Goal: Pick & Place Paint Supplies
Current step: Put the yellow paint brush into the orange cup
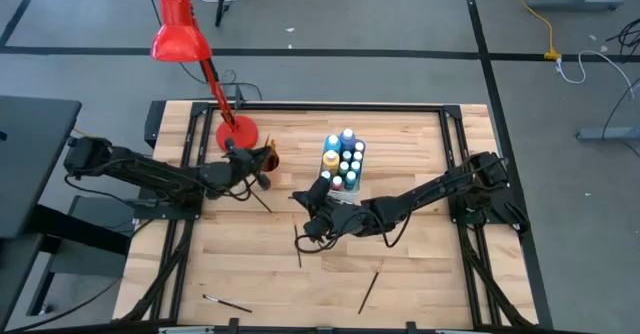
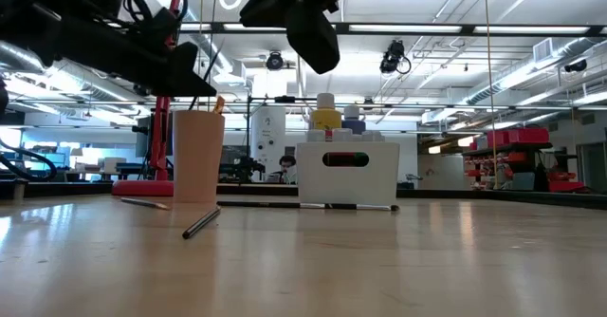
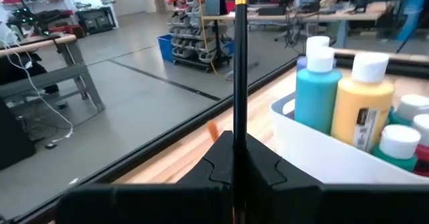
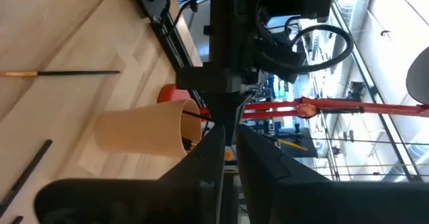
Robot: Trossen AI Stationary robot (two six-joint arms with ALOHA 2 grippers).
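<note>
My left gripper [image 1: 258,164] stands beside the tan cup [image 1: 270,159] at the far middle of the table, shut on a thin dark brush [image 3: 238,83] with a yellow ferrule. A white bin [image 3: 315,157] of white-capped paint bottles [image 1: 343,154] stands on the table just right of the cup. My right gripper [image 1: 312,202] hovers near the bin's front, its fingers [image 4: 208,157] close together with nothing showing between them. Three more brushes [image 1: 299,246], [image 1: 370,286], [image 1: 228,302] lie flat on the table toward its near edge. My left gripper pinches the brush's dark shaft [image 3: 236,127] between its two fingers, which come level from the table's left and lie across it. The brush stands about upright, ferrule end up. Its lower end is hidden behind the fingers.
A red desk lamp [image 1: 180,34] stands on its round base [image 1: 237,134] at the far left, close behind the cup. A black frame [image 1: 300,106] rims the wooden table. Bare wood lies toward the near edge between the loose brushes.
</note>
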